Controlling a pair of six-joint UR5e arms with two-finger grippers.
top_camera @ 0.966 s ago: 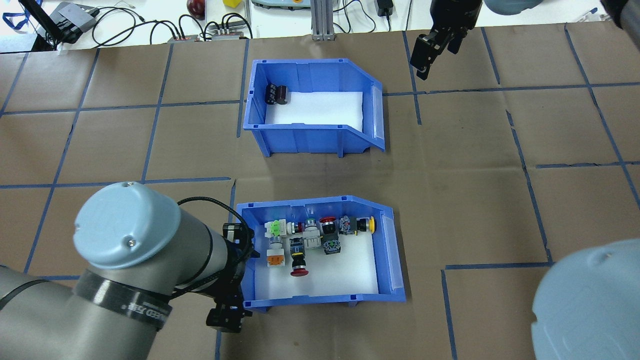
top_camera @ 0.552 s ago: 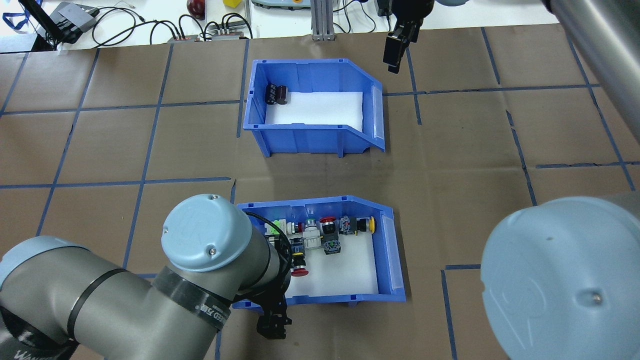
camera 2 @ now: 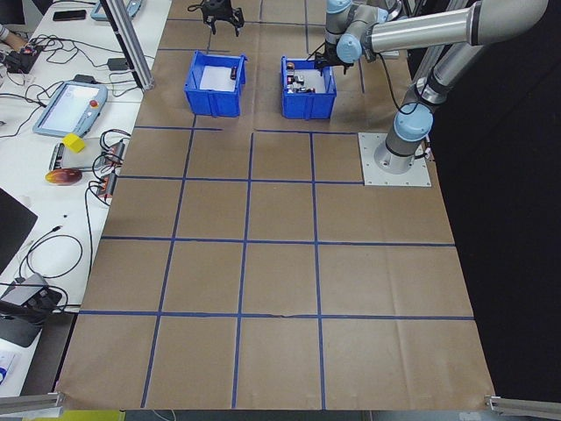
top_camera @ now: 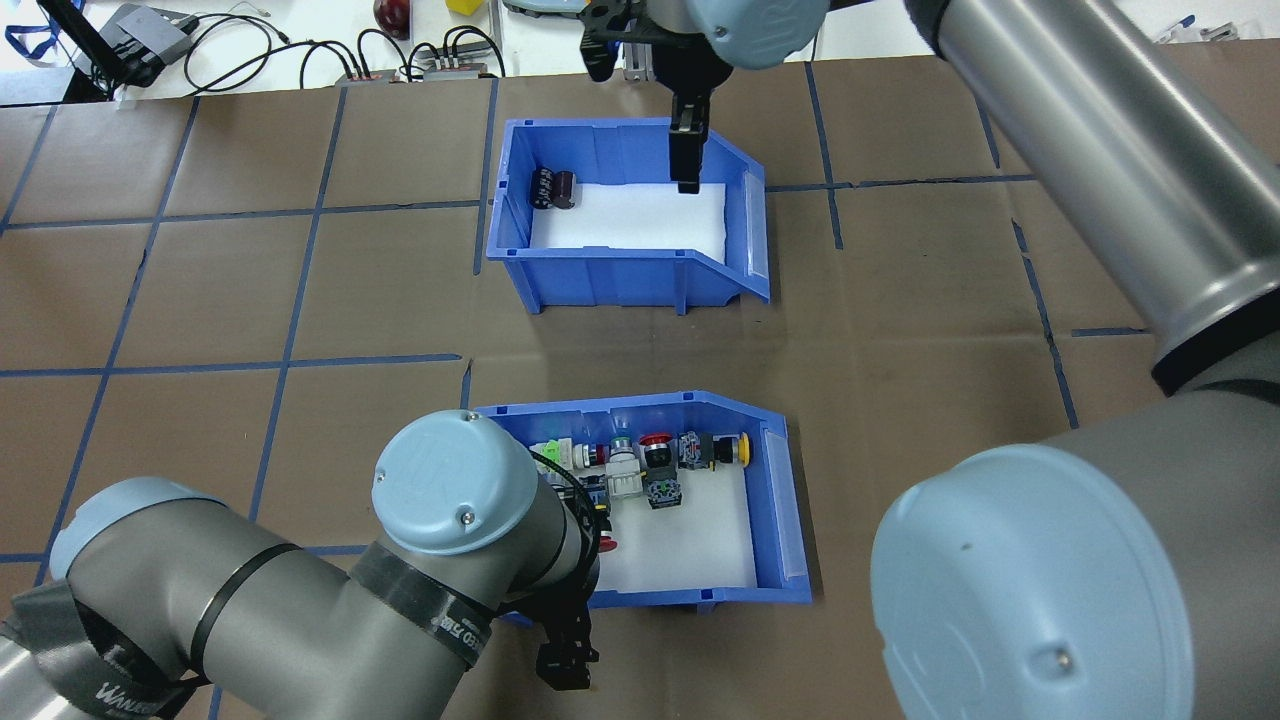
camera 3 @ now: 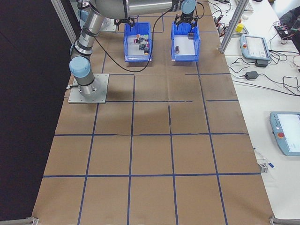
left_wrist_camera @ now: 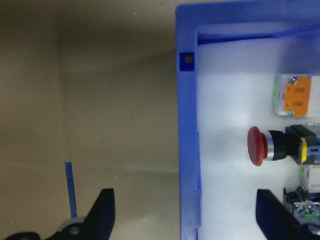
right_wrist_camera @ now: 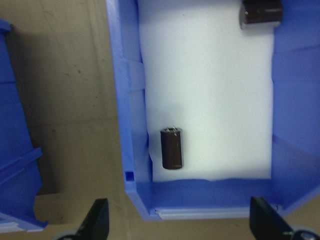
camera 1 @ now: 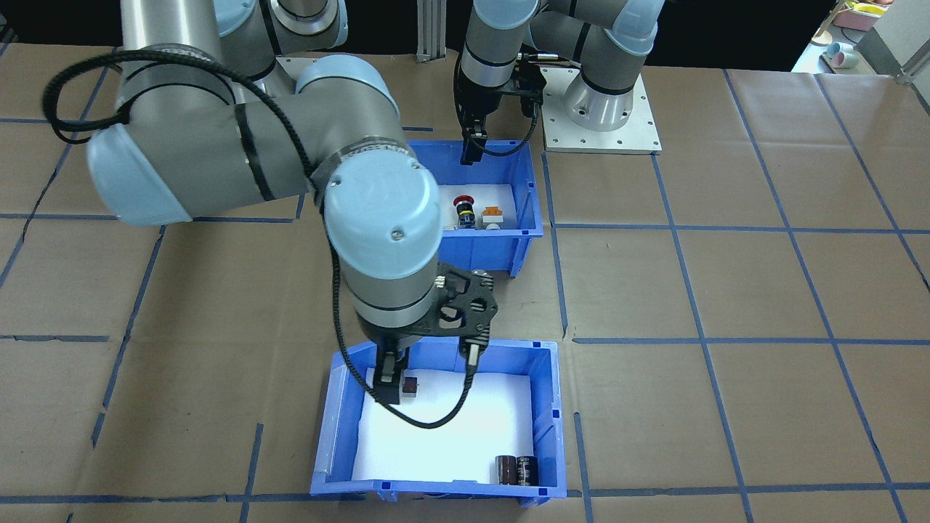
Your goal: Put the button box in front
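Observation:
The button box [top_camera: 780,500] is the blue bin nearest the robot, with a white liner and several push-buttons along its far wall. In the front-facing view the button box [camera 1: 527,218] is partly hidden by my right arm. My left gripper [left_wrist_camera: 187,220] is open and straddles the box's robot-side long wall; one finger [left_wrist_camera: 102,212] is outside over the paper, the other inside near the red mushroom button [left_wrist_camera: 257,146]. The left gripper [top_camera: 567,660] shows under its wrist. My right gripper [right_wrist_camera: 180,222] hangs open over the other bin, and the right gripper [top_camera: 688,165] holds nothing.
The second blue bin [top_camera: 745,230] lies farther out, parallel to the first. It holds two dark cylinders [top_camera: 552,188] in a back corner and one lying cylinder [right_wrist_camera: 171,148] by its robot-side wall. Cables and devices [top_camera: 430,60] line the far table edge.
My right arm swung left from the far right of the table to above the cylinder bin. My left gripper slid right from the button box's back end along its near wall.

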